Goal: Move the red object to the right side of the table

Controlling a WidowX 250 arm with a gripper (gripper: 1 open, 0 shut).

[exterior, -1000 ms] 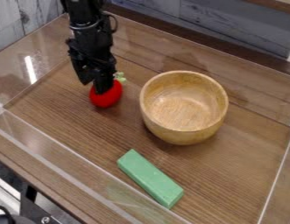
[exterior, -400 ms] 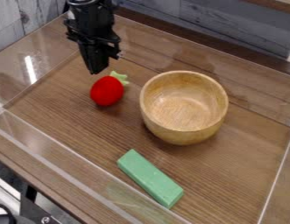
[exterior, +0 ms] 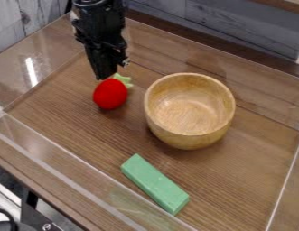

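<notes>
The red object [exterior: 110, 94], a small strawberry-like toy with a green leafy top, lies on the brown wood-grain table [exterior: 67, 131] left of centre. My black gripper [exterior: 106, 70] hangs just above and slightly behind it, fingers pressed together and holding nothing. A small gap shows between the fingertips and the toy's top. The toy sits free on the wood, a short way left of the wooden bowl.
A round wooden bowl [exterior: 189, 109] stands in the middle-right. A green rectangular block [exterior: 154, 183] lies near the front. Low clear acrylic walls [exterior: 31, 68] border the tabletop on all sides.
A second ago the fingers stood down around the red object. The gripper has since risen and shut without it; the toy stays on the table in about the same spot.
</notes>
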